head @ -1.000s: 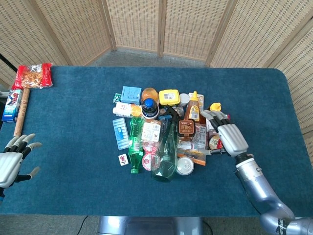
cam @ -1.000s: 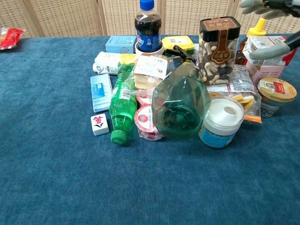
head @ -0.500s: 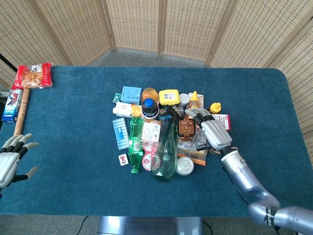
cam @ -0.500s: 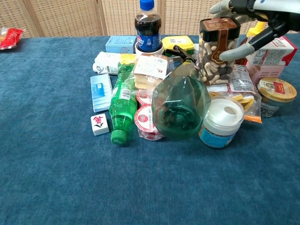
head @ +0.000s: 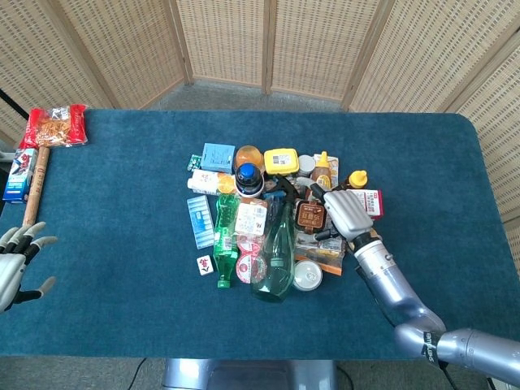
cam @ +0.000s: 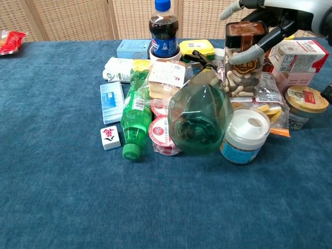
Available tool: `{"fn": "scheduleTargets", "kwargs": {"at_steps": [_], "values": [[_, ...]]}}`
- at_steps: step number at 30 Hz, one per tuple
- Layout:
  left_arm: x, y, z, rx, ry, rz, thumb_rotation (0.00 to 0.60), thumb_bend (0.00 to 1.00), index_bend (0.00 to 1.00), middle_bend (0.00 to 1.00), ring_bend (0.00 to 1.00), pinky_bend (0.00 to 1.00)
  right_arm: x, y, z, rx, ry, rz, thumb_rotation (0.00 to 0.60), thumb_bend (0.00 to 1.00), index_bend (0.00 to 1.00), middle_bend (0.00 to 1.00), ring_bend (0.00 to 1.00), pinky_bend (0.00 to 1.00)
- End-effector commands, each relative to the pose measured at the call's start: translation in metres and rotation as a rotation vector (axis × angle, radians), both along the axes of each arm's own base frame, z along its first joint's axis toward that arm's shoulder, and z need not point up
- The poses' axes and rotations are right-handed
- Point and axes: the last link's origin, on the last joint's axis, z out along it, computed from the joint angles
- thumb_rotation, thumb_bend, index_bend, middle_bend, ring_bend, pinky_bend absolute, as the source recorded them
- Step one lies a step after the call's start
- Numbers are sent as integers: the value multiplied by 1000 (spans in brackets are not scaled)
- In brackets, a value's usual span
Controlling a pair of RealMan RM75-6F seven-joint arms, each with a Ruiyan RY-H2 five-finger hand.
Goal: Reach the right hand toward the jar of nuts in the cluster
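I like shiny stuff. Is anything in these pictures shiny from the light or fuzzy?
Chest view: the big green bottle glints with pale highlights; the right hand at the jar of nuts looks slightly smeared. Head view: even light, sharp, no strong shadows.

Jar of nuts [cam: 244, 65]: clear, square-sided jar with a brown lid and brown label, filled with mixed light and dark nuts. It stands upright in the right half of the cluster, near the middle of the table and somewhat toward the right edge; in the head view [head: 312, 214] its brown lid faces the camera. Right hand [cam: 270, 21]: grey, reaching in from the right edge side, open around the jar with fingers stretched out behind the jar's top and only the thumb across its front. In the head view the hand [head: 348, 213] lies just beside the lid, touching its right side.
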Motion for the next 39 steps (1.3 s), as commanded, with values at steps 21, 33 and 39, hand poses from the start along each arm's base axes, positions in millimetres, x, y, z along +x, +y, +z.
{"fn": "scheduleTargets", "kwargs": {"at_steps": [21,33,39], "values": [[3,7,-9,-29,-4,-18,600,344,220,14,0,0,4,-5,57,-121,-113,0,600,0,319,876,976,668],[5,11,-11,-36,-7,-26,600,346,220,14,0,0,31,-6,88,-167,-202,44,600,0,319,876,976,668],[5,12,-12,-39,-4,-26,600,345,221,14,0,0,31,-5,89,-165,-202,43,600,0,319,876,981,668]]}}
